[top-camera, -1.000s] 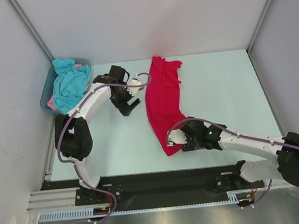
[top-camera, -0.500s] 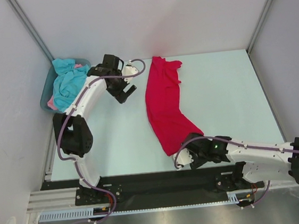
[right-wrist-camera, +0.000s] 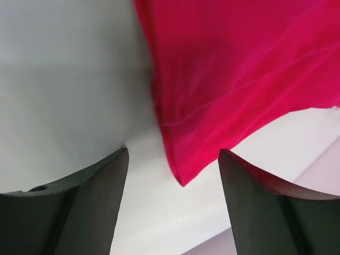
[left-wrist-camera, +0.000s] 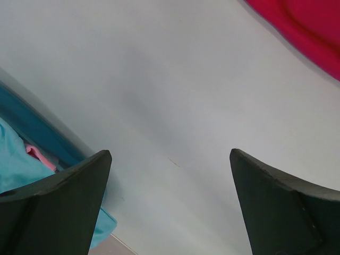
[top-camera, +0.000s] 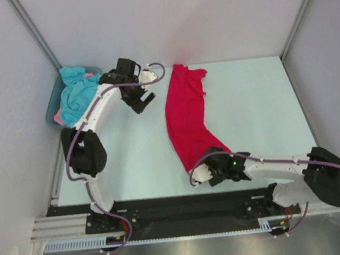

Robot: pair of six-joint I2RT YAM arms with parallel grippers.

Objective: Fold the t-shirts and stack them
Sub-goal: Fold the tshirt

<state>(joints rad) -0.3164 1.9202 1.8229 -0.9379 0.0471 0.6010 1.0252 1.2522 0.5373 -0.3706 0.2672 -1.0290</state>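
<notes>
1. The pale table [top-camera: 259, 112] carries everything. The red t-shirt [top-camera: 187, 119] lies on it as a long, narrow, slightly bent strip, one end far from the arm bases and one near, and I place everything else from that shirt.
2. Well to the left of the red t-shirt's far end sits the grey-blue tub [top-camera: 51, 112].
3. A turquoise t-shirt [top-camera: 78, 94] is heaped crumpled in that tub, rising above its rim.
4. The left gripper [top-camera: 145, 102] hangs between the tub and the red t-shirt's far half, near the shirt's left edge but apart from it. Its jaws are spread fully wide with only bare table between them, and it holds nothing.
5. The right gripper [top-camera: 200, 174] sits at the red t-shirt's near tip. Its jaws are well apart, with the pointed corner of the hem in the gap between them. Neither finger pinches the cloth.
6. A scrap of a pink t-shirt [top-camera: 58, 120] peeps from under the turquoise one, on the tub's side farthest from the red t-shirt.
</notes>
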